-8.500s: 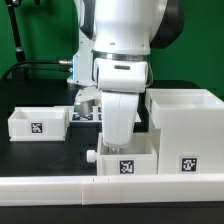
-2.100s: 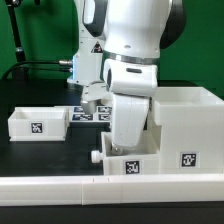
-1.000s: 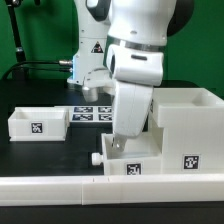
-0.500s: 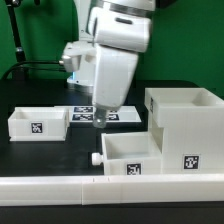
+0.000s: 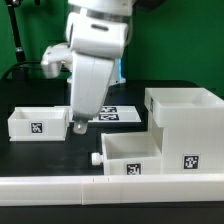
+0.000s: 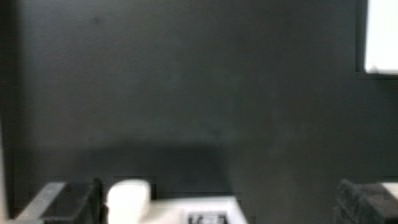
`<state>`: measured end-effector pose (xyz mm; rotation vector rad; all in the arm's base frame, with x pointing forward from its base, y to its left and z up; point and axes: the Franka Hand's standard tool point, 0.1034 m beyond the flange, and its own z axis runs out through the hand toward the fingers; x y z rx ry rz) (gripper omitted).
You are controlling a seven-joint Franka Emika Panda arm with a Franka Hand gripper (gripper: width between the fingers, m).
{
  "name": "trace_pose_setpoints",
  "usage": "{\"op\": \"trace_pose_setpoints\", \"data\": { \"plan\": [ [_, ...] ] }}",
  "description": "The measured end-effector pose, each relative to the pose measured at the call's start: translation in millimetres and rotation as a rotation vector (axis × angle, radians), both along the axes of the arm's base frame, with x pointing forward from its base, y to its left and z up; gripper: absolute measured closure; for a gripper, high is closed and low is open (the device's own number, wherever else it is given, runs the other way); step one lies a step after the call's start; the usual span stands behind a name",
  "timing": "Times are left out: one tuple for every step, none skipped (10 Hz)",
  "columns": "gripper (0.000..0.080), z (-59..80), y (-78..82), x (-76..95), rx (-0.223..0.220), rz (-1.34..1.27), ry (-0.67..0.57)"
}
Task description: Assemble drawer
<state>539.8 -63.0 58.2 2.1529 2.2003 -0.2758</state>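
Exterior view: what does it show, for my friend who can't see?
A big white robot arm reaches down over a black table, its claw hanging just beside a small white box on the exterior view's left. On that view's right stands a bigger white box, with a low open-topped drawer beside it.

Small white open-top drawer boxes: two, namely the knobbed drawer box (image 5: pixel 116 166) and the plain drawer box (image 5: pixel 20 128). Large white cabinet body (image 5: pixel 176 135): one. Round knob (image 5: pixel 94 158): one. Marker board (image 5: pixel 120 116): one. Robot arm (image 5: pixel 95 50): one.
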Motion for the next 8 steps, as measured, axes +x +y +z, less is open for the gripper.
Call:
{"op": "trace_pose_setpoints", "data": {
  "plan": [
    [0.015,-12.4,-4.5,-2.0,-0.002,-0.009,0.016],
    [0.015,-16.7,-3.2,-2.6,0.01,0.009,0.025],
    [0.015,-18.1,-9.8,-2.8,0.07,0.01,0.023],
    [0.015,-20.2,-16.8,-4.0,0.105,-0.008,0.023],
    [0.015,-22.7,-20.1,-5.9,0.128,-0.005,0.027],
    [0.015,-24.2,-24.4,-8.0,0.166,-0.012,0.029],
    [0.015,-26.2,-27.1,-10.4,0.191,-0.025,0.032],
    [0.015,-28.6,-29.1,-13.2,0.224,-0.047,0.038]
  ]
}}
